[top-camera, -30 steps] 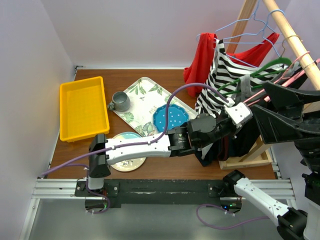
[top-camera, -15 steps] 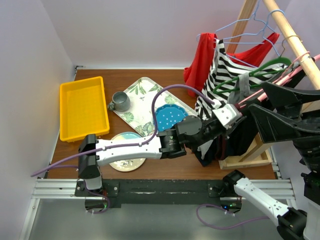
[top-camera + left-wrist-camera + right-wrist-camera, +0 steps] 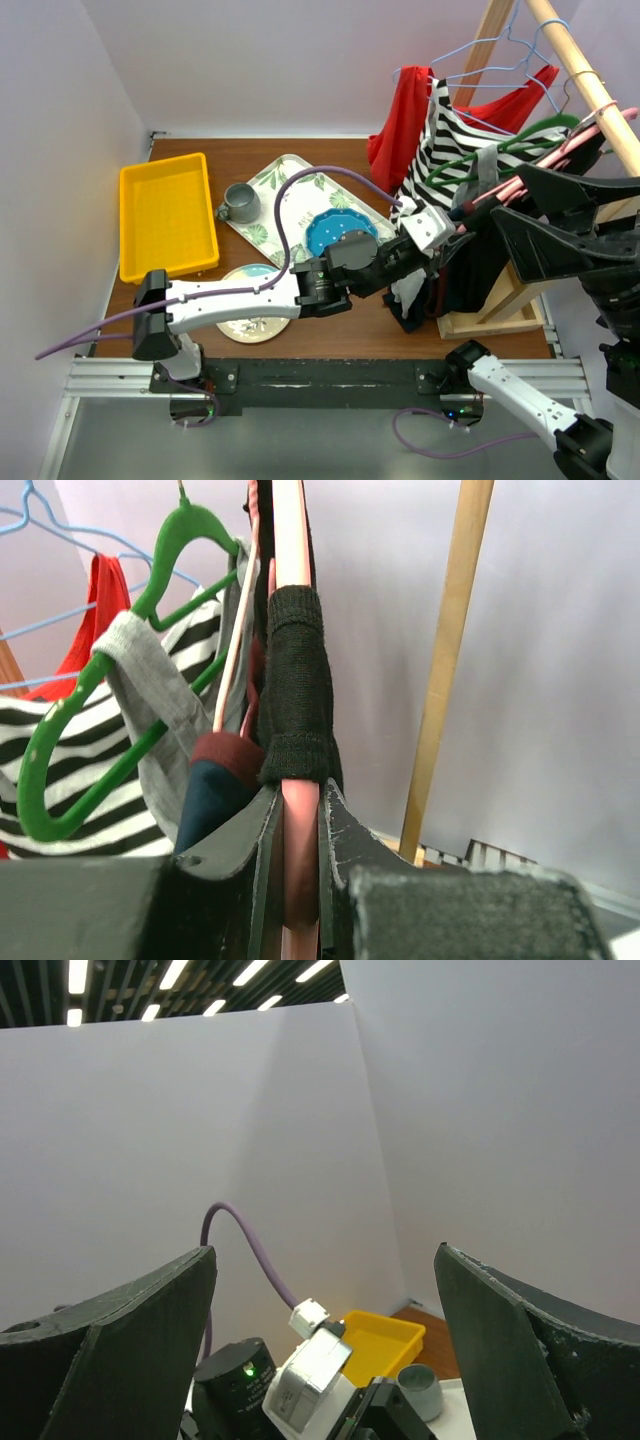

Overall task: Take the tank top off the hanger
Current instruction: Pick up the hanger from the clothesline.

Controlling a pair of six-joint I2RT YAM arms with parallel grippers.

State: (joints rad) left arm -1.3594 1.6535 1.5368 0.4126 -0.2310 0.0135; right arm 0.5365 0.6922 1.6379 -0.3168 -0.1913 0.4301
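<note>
My left gripper (image 3: 297, 812) pinches the pink hanger (image 3: 290, 540); my right gripper (image 3: 325, 1260) gapes empty. I want a slow leftward pull so the tank top (image 3: 297, 680) strap slides off.

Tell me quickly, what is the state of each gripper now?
Left gripper: closed on the pink hanger.
Right gripper: open, holding nothing.

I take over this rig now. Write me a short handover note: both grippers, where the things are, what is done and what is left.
Left gripper: shut on the pink hanger.
Right gripper: open, empty, raised on the right side.
Tank top: dark, its knitted strap sits around the hanger arm just above the left fingers, by the wooden rack.
Done: hanger gripped.
Left: slip the strap off the hanger and pull the tank top free.
</note>
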